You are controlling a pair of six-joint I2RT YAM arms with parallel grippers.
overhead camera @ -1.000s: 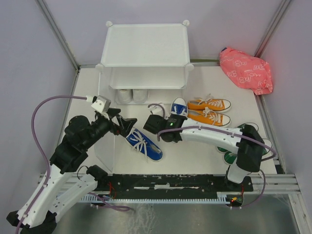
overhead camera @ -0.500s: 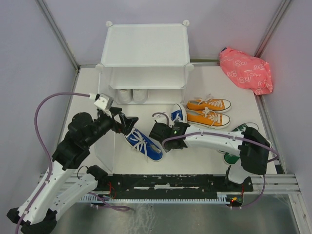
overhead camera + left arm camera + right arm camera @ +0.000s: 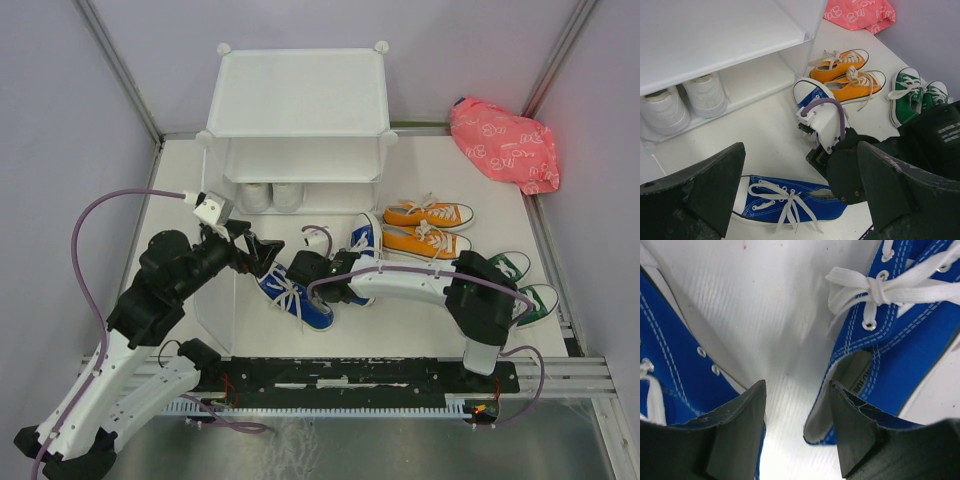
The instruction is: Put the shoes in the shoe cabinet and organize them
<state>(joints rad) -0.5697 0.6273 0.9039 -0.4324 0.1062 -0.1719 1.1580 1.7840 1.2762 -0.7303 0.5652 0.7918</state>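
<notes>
Two blue shoes lie mid-table: one [image 3: 297,297] near the left arm, the other [image 3: 365,238] further back. My right gripper [image 3: 305,270] hangs low between them, open. In the right wrist view its right finger [image 3: 860,425] sits at the heel opening of one blue shoe [image 3: 900,340], and its left finger [image 3: 730,435] is over the other shoe [image 3: 670,365]. My left gripper [image 3: 801,150] is open above the nearer blue shoe [image 3: 785,205], holding nothing. White shoes [image 3: 270,196] stand on the lower level of the shoe cabinet [image 3: 300,100]. Orange shoes [image 3: 430,227] and green shoes [image 3: 522,283] lie to the right.
A pink patterned bag [image 3: 505,145] lies at the back right, beside the cabinet. The cabinet's open front panel [image 3: 215,300] stands upright beside my left arm. Grey walls close in the table on both sides.
My right gripper has swung left, to the further blue shoe's heel, and has opened. The green shoes now show more. My left gripper stayed in place.
</notes>
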